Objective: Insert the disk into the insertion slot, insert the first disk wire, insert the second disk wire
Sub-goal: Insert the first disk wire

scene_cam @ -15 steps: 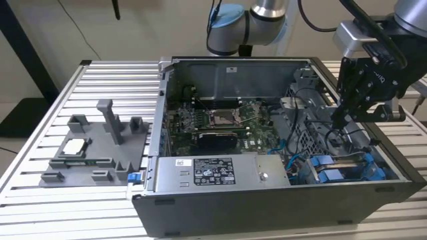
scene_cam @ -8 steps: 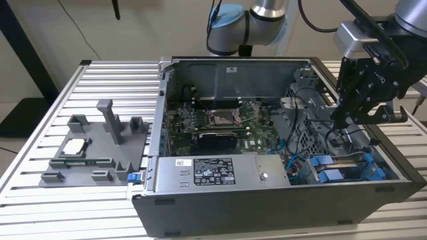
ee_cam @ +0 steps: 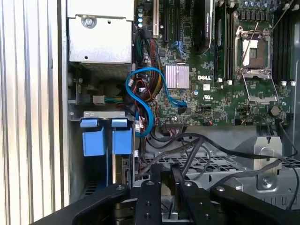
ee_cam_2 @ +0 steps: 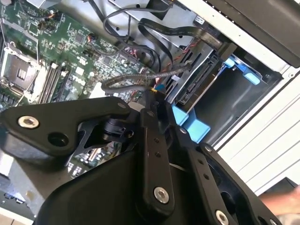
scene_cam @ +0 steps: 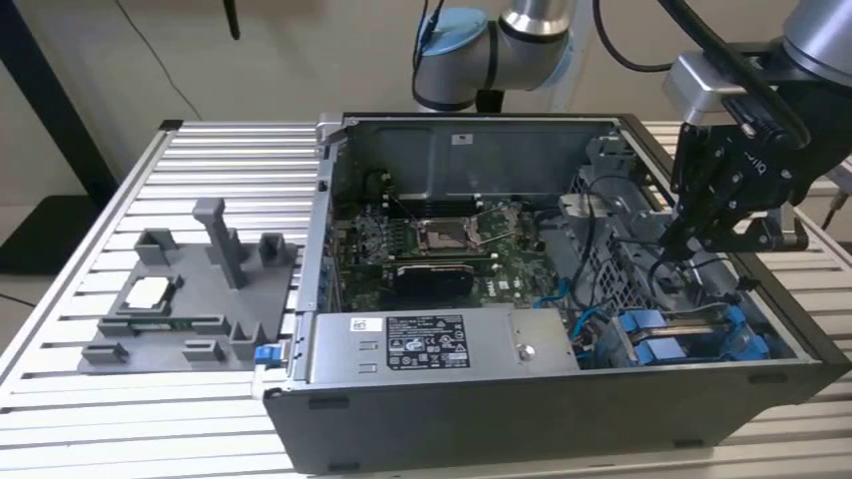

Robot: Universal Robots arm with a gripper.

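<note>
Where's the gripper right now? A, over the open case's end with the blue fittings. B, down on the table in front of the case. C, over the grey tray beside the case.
A: in the exterior view the gripper hangs over the end of the case with the blue fittings, apart from the tray.

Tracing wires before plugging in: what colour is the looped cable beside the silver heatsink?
Looped cable: bright blue, clearest in the first wrist view.

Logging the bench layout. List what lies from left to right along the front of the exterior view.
grey parts tray → power supply box with a white label → insertion slot with blue fittings
</note>
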